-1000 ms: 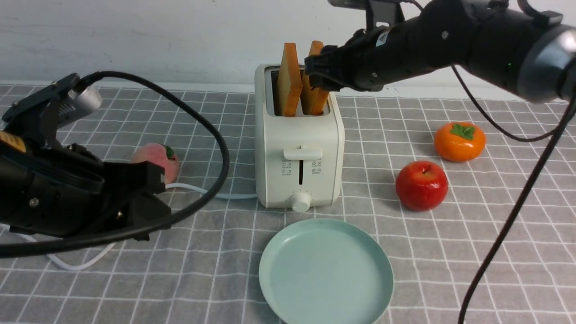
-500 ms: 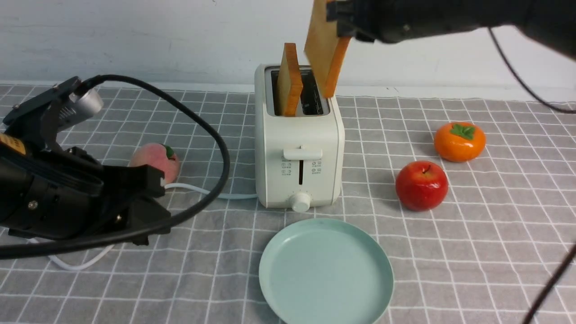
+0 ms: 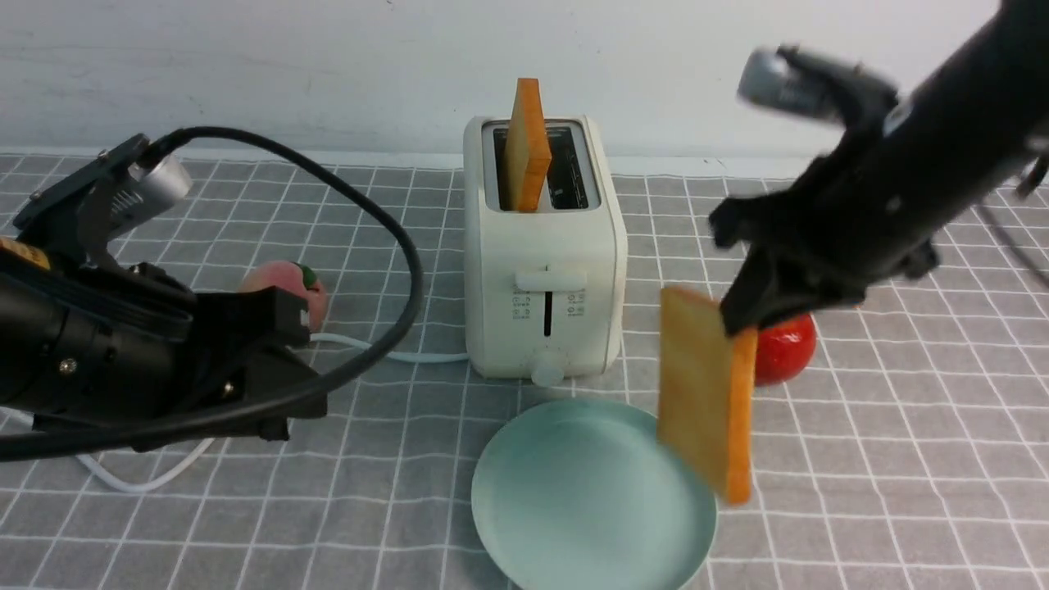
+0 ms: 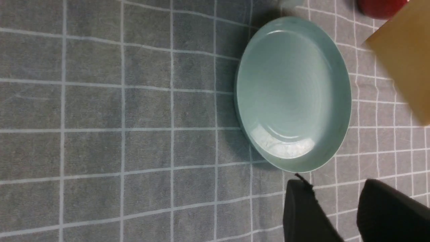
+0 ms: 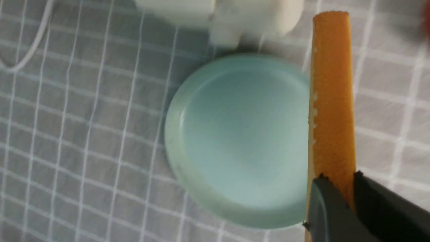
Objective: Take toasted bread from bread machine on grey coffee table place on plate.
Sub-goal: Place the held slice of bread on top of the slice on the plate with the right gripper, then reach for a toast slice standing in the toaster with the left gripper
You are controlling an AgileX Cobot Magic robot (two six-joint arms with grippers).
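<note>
Clerk: Front view?
Operator: Toast, two slices: one (image 3: 705, 393) upright above the right side of the plate (image 3: 574, 492), one (image 3: 524, 156) standing in the toaster (image 3: 541, 246). Toaster, one. Plate, one, on the grey checked table (image 3: 369, 508). Peach (image 3: 287, 283), one; apple (image 3: 787, 348), one, partly hidden.
Clerk: Left wrist view?
Operator: My left gripper (image 4: 331, 183), one: fingers apart, nothing between them. Plate, one, bare. I'd leave this arm aside.
Clerk: Right wrist view?
Operator: My right gripper (image 5: 340, 176), one: closed on a slice by its crust edges or faces, I can't tell which. Plate, one, beyond it.
Clerk: Handling notes?
Operator: I should bring the slice in toward the plate's middle, then tilt it flat low over the rim, slowly, grip just firm enough not to crush it. Release only once it rests, to one side, leaving room for the second slice.
</note>
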